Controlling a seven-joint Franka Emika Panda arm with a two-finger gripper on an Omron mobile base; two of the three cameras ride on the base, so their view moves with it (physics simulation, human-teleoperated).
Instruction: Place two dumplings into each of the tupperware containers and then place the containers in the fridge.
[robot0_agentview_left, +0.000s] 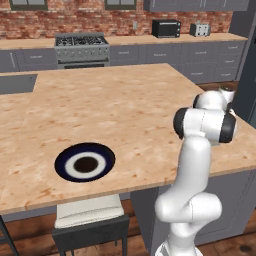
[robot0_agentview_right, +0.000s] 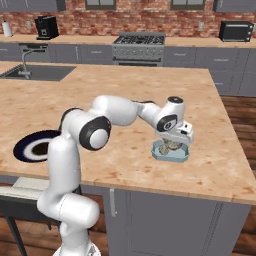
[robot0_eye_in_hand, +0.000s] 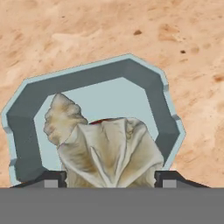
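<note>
A small pale blue tupperware container (robot0_agentview_right: 170, 156) sits on the island counter near its right front part, and I see its rim (robot0_eye_in_hand: 87, 74) from above in the hand view. My gripper (robot0_agentview_right: 173, 143) hangs low over it. In the hand view the gripper (robot0_eye_in_hand: 111, 179) has both fingertips (robot0_eye_in_hand: 54, 179) against the sides of a lumpy beige dumpling (robot0_eye_in_hand: 111, 148) that reaches down into the tray. A second dumpling (robot0_eye_in_hand: 61, 118) lies on the container's floor just behind the first. The fridge (robot0_agentview_left: 248, 75) stands as a dark slab at the right edge of the left base view.
A round dark blue plate (robot0_agentview_left: 62, 162) with a white ring around a dark centre lies near the counter's front edge, left of the arm (robot0_agentview_right: 25, 150). A stool (robot0_agentview_left: 90, 215) stands below that edge. A sink (robot0_agentview_right: 37, 72) is set in the far left of the counter.
</note>
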